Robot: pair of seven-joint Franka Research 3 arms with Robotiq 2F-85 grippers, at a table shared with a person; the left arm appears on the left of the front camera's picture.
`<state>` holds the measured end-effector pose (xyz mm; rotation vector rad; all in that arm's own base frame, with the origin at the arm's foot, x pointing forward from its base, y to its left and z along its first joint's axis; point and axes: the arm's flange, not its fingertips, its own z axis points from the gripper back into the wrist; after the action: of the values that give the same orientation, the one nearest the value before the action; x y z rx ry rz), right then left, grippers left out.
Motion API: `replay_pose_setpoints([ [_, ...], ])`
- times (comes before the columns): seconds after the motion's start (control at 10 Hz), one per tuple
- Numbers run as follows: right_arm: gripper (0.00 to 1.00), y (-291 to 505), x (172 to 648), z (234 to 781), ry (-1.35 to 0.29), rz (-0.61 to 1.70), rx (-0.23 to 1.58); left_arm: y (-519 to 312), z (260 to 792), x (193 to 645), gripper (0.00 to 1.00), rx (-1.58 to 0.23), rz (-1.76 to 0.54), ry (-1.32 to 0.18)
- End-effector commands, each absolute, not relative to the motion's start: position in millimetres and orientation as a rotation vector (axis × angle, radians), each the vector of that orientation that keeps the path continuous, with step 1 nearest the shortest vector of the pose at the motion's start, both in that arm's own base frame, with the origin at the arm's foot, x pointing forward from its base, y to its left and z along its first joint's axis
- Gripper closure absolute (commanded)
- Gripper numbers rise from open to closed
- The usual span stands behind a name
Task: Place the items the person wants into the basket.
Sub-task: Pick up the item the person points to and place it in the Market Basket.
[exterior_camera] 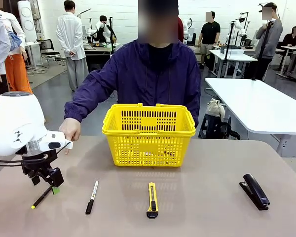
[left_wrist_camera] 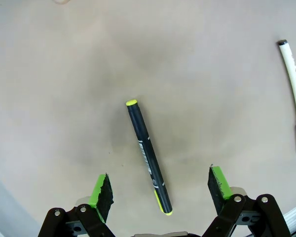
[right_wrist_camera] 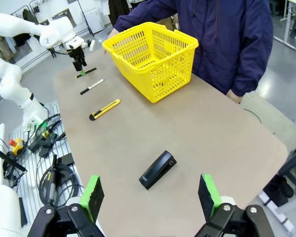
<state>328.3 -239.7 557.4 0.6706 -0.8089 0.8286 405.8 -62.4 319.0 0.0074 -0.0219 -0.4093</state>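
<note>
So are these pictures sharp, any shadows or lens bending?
Front view: sharp, evenly lit, faint shadow beneath the basket. Left wrist view: a soft dark patch on the table around the yellow-tipped pen. Right wrist view: sharp, but the wide lens bends the table's edges.

basket [exterior_camera: 138, 148]: glossy plastic lattice | table [exterior_camera: 202, 200]: matt, smooth | stapler [exterior_camera: 255, 191]: glossy black

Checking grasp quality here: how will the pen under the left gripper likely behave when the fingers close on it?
The pen looks stiff, thin and probably light. Round-bodied on a smooth table, it may roll if nudged off-centre.
</note>
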Motion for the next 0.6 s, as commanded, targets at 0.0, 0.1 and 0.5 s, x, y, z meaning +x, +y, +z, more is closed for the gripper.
replay_pose_setpoints([
  [0.0,0.0,-240.2,330.8,557.1,-0.843,0.84,0.682,-57.1,304.7,378.9,0.0,0.015,-0.377,-0.051],
  [0.1,0.0,-240.2,330.8,557.1,-0.843,0.84,0.682,-57.7,302.0,376.3,0.0,0.018,-0.374,-0.056],
  [0.5,0.0,-240.2,330.8,557.1,-0.843,0.84,0.682,-57.2,296.5,377.4,0.53,0.033,-0.394,-0.058],
])
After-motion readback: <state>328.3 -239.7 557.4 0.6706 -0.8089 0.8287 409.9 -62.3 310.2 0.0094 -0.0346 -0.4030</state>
